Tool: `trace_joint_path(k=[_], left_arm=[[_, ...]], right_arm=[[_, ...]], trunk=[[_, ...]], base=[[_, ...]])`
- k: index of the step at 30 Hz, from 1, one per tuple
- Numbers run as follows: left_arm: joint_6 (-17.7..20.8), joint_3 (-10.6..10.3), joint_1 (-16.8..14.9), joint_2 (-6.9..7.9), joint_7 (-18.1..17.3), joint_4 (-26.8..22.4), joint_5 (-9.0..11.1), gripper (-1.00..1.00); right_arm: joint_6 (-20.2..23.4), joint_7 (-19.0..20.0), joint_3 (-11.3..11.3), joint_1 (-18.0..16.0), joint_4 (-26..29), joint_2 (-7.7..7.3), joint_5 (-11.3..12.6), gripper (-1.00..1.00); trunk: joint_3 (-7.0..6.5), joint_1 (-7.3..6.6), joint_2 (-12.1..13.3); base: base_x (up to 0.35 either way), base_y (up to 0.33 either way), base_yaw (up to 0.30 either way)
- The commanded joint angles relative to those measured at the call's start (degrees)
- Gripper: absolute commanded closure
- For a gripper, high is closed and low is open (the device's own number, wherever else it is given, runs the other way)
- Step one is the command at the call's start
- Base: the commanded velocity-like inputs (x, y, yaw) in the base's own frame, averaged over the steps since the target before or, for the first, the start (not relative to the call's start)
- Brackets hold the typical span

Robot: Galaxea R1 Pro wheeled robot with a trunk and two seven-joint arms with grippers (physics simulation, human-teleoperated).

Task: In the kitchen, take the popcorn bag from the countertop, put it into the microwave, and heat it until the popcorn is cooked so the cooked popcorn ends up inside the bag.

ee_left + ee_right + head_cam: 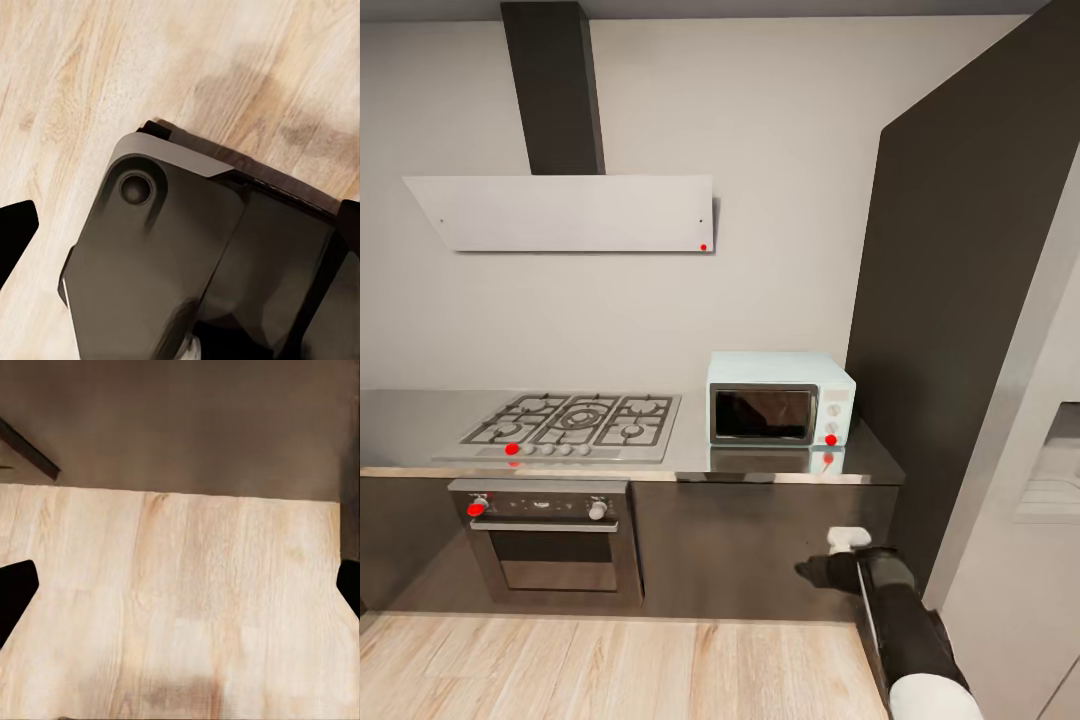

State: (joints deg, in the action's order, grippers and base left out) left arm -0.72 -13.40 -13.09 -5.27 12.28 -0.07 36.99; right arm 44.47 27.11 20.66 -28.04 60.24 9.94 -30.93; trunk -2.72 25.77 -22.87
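One microwave [781, 398] at countertop [760, 462] right end | wood floor [610, 665] open | right gripper [180, 592] spread, empty | left unclear

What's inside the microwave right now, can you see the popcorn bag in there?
The microwave sits shut on the countertop. Its dark glass door shows only dim reflections; no bag can be made out, and the interior is too dark to tell.

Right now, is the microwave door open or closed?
Closed: the dark glass door of the microwave sits flush with its front on the countertop.
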Motion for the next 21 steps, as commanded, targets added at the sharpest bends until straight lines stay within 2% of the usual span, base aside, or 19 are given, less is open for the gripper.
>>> trace_joint_path(k=[1, 3, 4, 5, 7, 8, 9, 10, 13, 14, 15, 17, 18, 19, 20, 21], left_arm=[[-0.1, -0.5, 0.0, -0.01, 0.2, 0.0, 0.4, -1.00], [-0.1, -0.5, 0.0, -0.02, 0.1, 0.0, 0.4, -1.00], [-0.1, -0.5, 0.0, -0.05, 0.1, 0.0, 0.3, -1.00], [-0.1, -0.5, 0.0, -0.06, 0.1, 0.0, 0.3, -1.00], [-0.1, -0.5, 0.0, -0.09, 0.1, 0.0, 0.3, -1.00], [-0.1, -0.5, 0.0, -0.09, 0.1, 0.0, 0.3, -1.00], [-0.1, -0.5, 0.0, -0.09, 0.1, 0.0, 0.3, -1.00], [-0.1, -0.5, 0.0, -0.09, 0.1, 0.0, 0.3, -1.00], [-0.1, -0.5, 0.0, -0.09, 0.1, 0.0, 0.3, -1.00], [-0.1, -0.5, 0.0, -0.09, 0.1, 0.0, 0.3, -1.00], [-0.1, -0.5, 0.0, -0.09, 0.1, 0.0, 0.2, -1.00], [-0.1, -0.5, 0.0, -0.09, 0.1, 0.0, 0.2, -1.00], [-0.1, -0.5, 0.0, -0.09, 0.1, 0.0, 0.2, -1.00], [-0.1, -0.5, 0.0, -0.09, 0.1, 0.0, 0.2, -1.00], [-0.1, -0.5, 0.0, -0.09, 0.1, 0.0, 0.2, -1.00], [-0.1, -0.5, 0.0, -0.09, 0.1, 0.0, 0.2, -1.00]], right_arm=[[0.7, 0.6, 0.2, -2.8, 0.2, 0.06, -0.6, -1.00], [1.3, 0.5, 0.2, -6.4, 0.7, 0.06, -0.6, -1.00], [2.7, 0.5, 0.2, -9.3, 1.5, 0.06, -0.5, -1.00], [3.4, 0.4, 0.2, -10.2, 1.8, 0.06, -0.5, -1.00], [6.3, 0.4, 0.3, -14.2, 4.8, 0.06, -0.2, -1.00], [6.4, 0.3, 0.4, -14.6, 6.0, 0.06, 0.3, -1.00], [6.4, 0.3, 0.6, -14.9, 7.1, 0.06, 1.2, -1.00], [5.7, 0.2, 1.9, -15.2, 8.4, 0.06, 4.2, -1.00], [1.5, 0.1, 3.9, -15.4, 9.1, 0.06, 7.3, -1.00], [-3.3, -0.1, 4.3, -15.3, 8.5, 0.06, 8.1, -1.00], [-9.8, -0.6, 4.6, -14.9, 5.1, 0.06, 8.5, -1.00], [-15.7, -1.6, 4.9, -14.8, -0.1, 0.06, 8.7, -1.00], [-23.5, -4.2, 5.4, -14.7, -7.2, 0.06, 8.7, -1.00], [-33.4, -10.4, 5.7, -14.7, -14.2, 0.06, 8.6, -1.00], [-38.4, -14.5, 5.7, -14.7, -16.5, 0.06, 8.5, -1.00], [-40.4, -16.9, 5.8, -15.0, -17.7, 0.06, 8.5, -1.00]], trunk=[[0.04, 0.02, 0.0], [0.04, 0.02, 0.0], [0.04, 0.02, 0.0], [0.04, 0.02, 0.0], [0.04, 0.02, 0.0], [0.04, 0.02, 0.0], [0.04, 0.02, 0.0], [0.04, 0.02, 0.0], [0.04, 0.02, 0.0], [0.04, 0.02, 0.0], [0.04, 0.02, 0.0], [0.04, 0.02, 0.0], [0.04, 0.02, 0.0], [0.04, 0.02, 0.0], [0.04, 0.02, 0.0], [0.04, 0.02, 0.0]], base=[[0.000, 0.000, 0.000], [0.000, 0.000, 0.000], [0.000, 0.000, 0.000], [0.000, 0.000, 0.000], [0.000, 0.000, 0.000], [0.000, 0.000, 0.000], [0.000, 0.000, 0.000], [0.000, 0.000, 0.000], [0.000, 0.000, 0.000], [0.000, 0.000, 0.000], [0.000, 0.000, 0.000], [0.000, 0.000, 0.000], [0.000, 0.000, 0.000], [0.000, 0.000, 0.000], [0.000, 0.000, 0.000], [0.000, 0.000, 0.000]])
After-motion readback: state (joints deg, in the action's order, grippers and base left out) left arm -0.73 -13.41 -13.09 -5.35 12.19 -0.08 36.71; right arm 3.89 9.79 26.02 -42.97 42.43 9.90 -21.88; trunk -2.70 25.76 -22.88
